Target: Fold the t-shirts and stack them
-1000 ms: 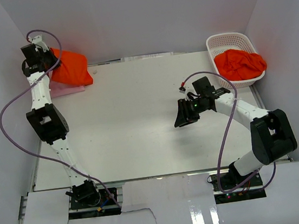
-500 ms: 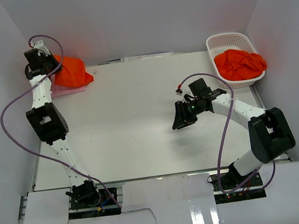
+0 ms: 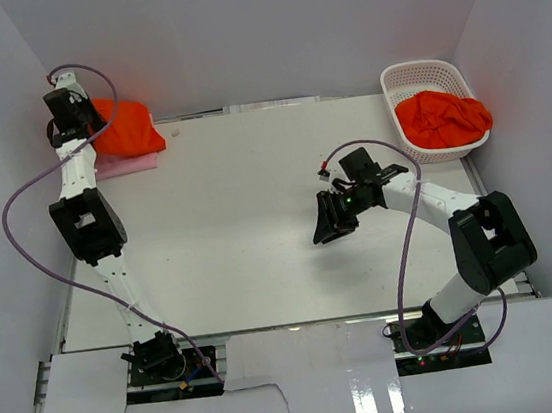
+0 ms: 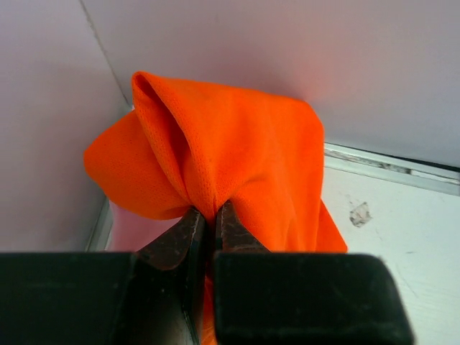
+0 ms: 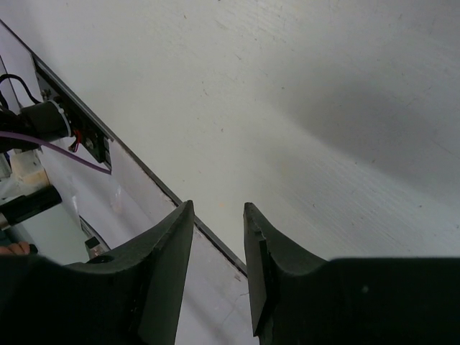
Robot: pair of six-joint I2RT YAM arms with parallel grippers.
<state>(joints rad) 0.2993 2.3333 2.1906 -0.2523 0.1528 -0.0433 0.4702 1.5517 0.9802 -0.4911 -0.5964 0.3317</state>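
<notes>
My left gripper (image 3: 80,118) is at the far left corner, shut on a bunched orange-red t-shirt (image 3: 126,129). In the left wrist view the jaws (image 4: 210,210) pinch a fold of that shirt (image 4: 237,151). A light pink t-shirt (image 3: 128,165) lies flat beneath it on the table; a strip of it shows in the left wrist view (image 4: 140,226). Another orange-red t-shirt (image 3: 441,118) lies crumpled in the white basket (image 3: 403,77). My right gripper (image 3: 325,229) is open and empty over the middle of the table (image 5: 218,208).
White walls close in the table (image 3: 245,200) at the back and both sides. The basket stands at the far right corner. The table's near edge and the arm bases show in the right wrist view (image 5: 86,136).
My left gripper has kept the orange-red shirt in the corner, over the pink shirt. My right gripper has moved left and a little nearer.
</notes>
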